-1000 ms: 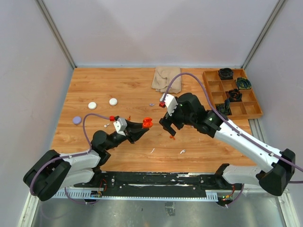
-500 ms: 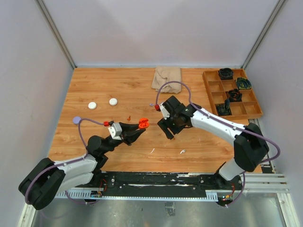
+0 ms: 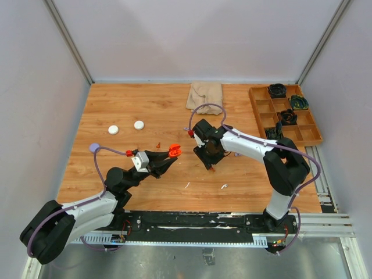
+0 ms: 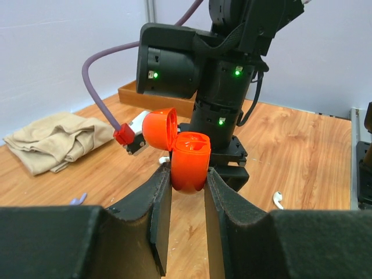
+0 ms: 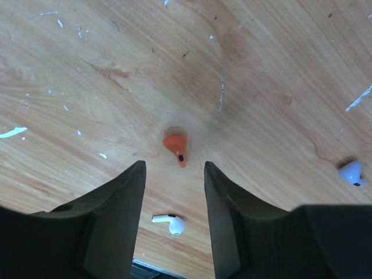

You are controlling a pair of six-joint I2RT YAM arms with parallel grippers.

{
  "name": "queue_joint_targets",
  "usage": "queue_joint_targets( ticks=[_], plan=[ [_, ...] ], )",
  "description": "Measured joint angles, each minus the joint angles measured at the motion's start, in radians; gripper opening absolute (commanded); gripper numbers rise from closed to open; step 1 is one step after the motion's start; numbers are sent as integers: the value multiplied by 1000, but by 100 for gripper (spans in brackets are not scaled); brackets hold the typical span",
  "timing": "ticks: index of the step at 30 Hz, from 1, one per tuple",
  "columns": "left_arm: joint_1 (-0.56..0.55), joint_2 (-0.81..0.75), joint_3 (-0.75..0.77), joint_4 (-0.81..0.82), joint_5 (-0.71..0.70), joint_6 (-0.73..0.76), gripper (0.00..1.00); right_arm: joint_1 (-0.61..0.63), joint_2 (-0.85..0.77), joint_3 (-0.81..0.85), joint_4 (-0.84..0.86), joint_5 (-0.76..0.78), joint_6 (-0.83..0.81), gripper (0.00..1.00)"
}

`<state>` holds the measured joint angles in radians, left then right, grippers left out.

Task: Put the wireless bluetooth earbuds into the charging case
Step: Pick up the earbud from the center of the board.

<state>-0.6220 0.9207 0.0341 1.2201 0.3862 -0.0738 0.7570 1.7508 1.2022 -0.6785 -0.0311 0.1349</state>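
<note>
Charging case [image 4: 189, 161], sides hidden, sits clamped in left jaws; right jaws spread above red earbud [image 5: 175, 146].

Setting: a robotics test cell of the laboratory kind.

Evidence: plain white panel walls [image 3: 192, 40] close the work area on three sides, joined at the far corners by slanting metal frame posts [image 3: 68, 40]. A wooden table top [image 3: 116, 104] serves two robot arms, the left arm [image 3: 93, 203] and the right arm [image 3: 256, 148], mounted on a black rail [image 3: 192, 224] at the near edge. Exposed purple cable [image 3: 110, 149] loops from each arm. A compartmented wooden tray [image 3: 297, 142] at the far right holds dark coiled items. Green status lights [image 4: 237, 72] glow on the right arm's housing.
</note>
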Motion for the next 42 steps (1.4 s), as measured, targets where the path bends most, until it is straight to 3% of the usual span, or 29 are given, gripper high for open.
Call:
queue_joint_targets(
  ticks=[19, 28, 32, 42],
  plan=[
    [0, -1, 0, -14, 0, 5, 0, -1, 108, 23, 9, 6, 26, 31],
    [0, 5, 0, -18, -1, 6, 0, -1, 114, 29, 8, 8, 37, 15],
    [0, 8, 0, -17, -6, 2, 0, -1, 109, 29, 8, 18, 39, 14],
    [0, 58, 26, 7, -10, -5, 0, -1, -83, 30, 8, 54, 40, 13]
  ],
)
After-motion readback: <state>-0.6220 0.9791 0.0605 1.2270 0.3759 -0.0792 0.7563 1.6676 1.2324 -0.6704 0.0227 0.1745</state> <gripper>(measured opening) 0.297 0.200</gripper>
